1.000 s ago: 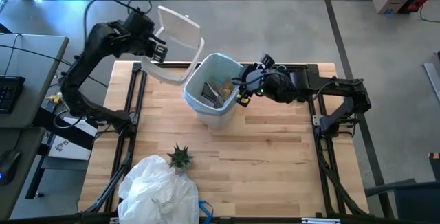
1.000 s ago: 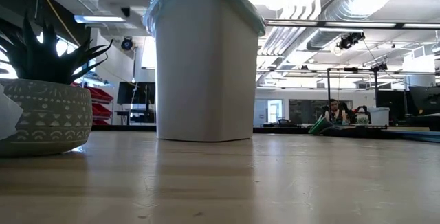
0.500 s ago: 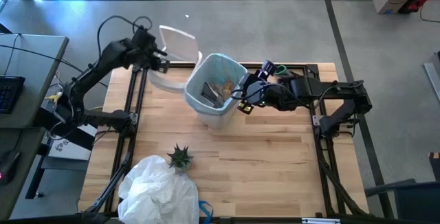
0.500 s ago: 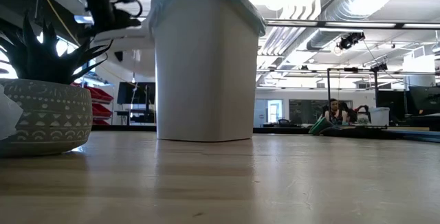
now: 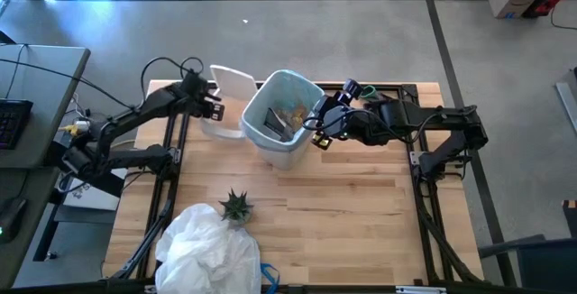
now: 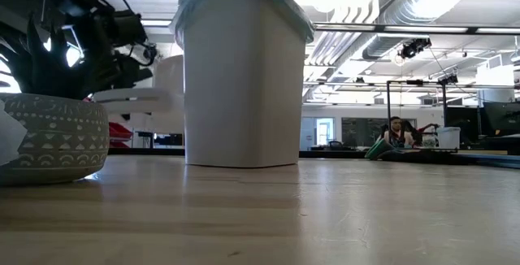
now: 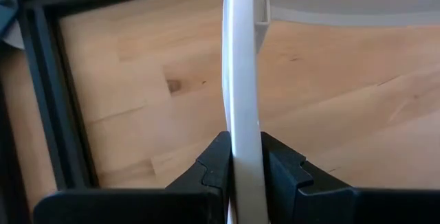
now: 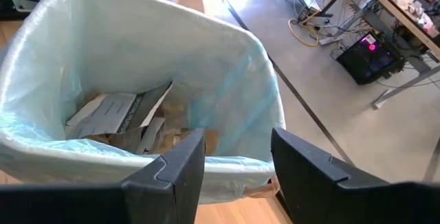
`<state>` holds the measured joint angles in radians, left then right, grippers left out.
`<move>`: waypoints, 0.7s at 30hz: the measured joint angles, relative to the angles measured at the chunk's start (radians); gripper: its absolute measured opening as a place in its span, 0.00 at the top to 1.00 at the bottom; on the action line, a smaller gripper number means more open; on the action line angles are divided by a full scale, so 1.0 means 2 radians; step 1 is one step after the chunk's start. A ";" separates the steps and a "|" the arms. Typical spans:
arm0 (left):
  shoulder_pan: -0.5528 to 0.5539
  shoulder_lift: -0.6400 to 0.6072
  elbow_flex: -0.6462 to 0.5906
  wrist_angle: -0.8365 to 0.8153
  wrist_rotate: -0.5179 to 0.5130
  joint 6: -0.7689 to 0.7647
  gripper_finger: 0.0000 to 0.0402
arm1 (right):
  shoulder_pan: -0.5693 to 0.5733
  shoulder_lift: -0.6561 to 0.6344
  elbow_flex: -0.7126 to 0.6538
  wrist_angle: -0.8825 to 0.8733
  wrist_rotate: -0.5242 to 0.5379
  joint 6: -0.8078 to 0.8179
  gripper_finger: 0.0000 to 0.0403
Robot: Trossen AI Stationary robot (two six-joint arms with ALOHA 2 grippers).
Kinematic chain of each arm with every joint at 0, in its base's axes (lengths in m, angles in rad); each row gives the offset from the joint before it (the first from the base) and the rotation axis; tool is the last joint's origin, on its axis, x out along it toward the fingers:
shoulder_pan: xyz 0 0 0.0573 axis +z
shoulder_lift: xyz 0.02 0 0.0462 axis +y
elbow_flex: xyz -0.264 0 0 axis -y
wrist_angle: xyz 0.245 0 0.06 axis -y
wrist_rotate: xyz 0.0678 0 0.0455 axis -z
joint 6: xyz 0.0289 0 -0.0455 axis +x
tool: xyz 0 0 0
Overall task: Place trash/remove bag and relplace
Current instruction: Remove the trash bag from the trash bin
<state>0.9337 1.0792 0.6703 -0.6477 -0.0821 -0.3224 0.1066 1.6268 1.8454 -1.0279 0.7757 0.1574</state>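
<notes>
lid [image 5: 227, 103] lowered tableward, crinkly blue bag [image 8: 227, 107], perhaps paper trash [image 8: 120, 114]

This is a robotics lab or workshop in an open industrial hall. Behind the left gripper [image 5: 213, 106] stands a desk with a keyboard [image 5: 13, 123] and cables. Beyond the right gripper [image 8: 237, 159] there is a bare concrete floor [image 5: 379, 41] and more benches with electronics [image 8: 371, 52]. The low view shows exposed ceiling ducts [image 6: 406, 9], and a person [image 6: 394, 128] sits far back
</notes>
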 joint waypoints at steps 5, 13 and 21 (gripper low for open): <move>0.000 0.006 -0.028 0.017 -0.005 -0.005 0.91 | -0.001 0.000 0.000 0.000 0.000 0.002 0.62; 0.000 0.037 -0.059 0.031 0.001 -0.017 0.84 | -0.001 0.000 0.000 0.000 0.000 0.000 0.62; 0.000 0.028 -0.037 0.053 0.025 -0.022 0.79 | -0.001 0.000 0.000 0.000 -0.004 -0.008 0.62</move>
<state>0.9329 1.1355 0.5965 -0.5413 -0.0328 -0.3662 0.1051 1.6272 1.8454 -1.0274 0.7670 0.1417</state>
